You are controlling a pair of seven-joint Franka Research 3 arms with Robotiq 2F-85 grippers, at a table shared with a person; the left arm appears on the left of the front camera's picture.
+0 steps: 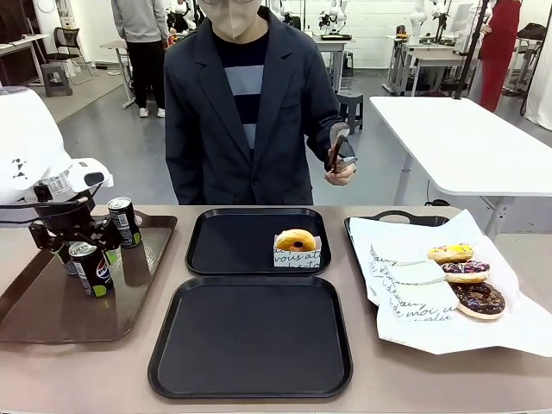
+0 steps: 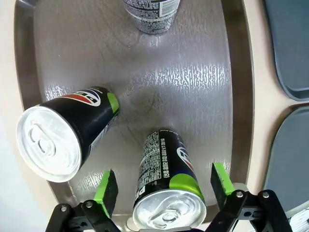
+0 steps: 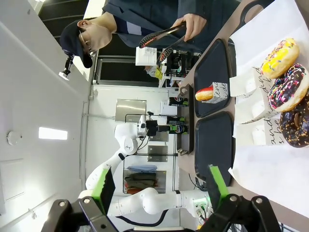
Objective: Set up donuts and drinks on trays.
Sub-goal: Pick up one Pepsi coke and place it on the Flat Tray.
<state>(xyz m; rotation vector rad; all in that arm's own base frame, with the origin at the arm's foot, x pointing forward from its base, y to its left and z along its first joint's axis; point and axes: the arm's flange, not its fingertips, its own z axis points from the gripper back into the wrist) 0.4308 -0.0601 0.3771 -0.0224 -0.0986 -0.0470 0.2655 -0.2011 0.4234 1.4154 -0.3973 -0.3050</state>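
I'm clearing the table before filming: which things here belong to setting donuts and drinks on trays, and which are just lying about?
Job: far black tray, the donut on it, near black tray, three loose donuts, three cans, tongs.
Lying about: brown tray, paper-lined tray, white table behind.

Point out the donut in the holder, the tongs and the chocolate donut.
donut in holder (image 1: pixel 289 237), front view, on its golden ring.
tongs (image 1: pixel 338 136), front view, on the upper head.
chocolate donut (image 1: pixel 492 304), front view, on its iced ring.
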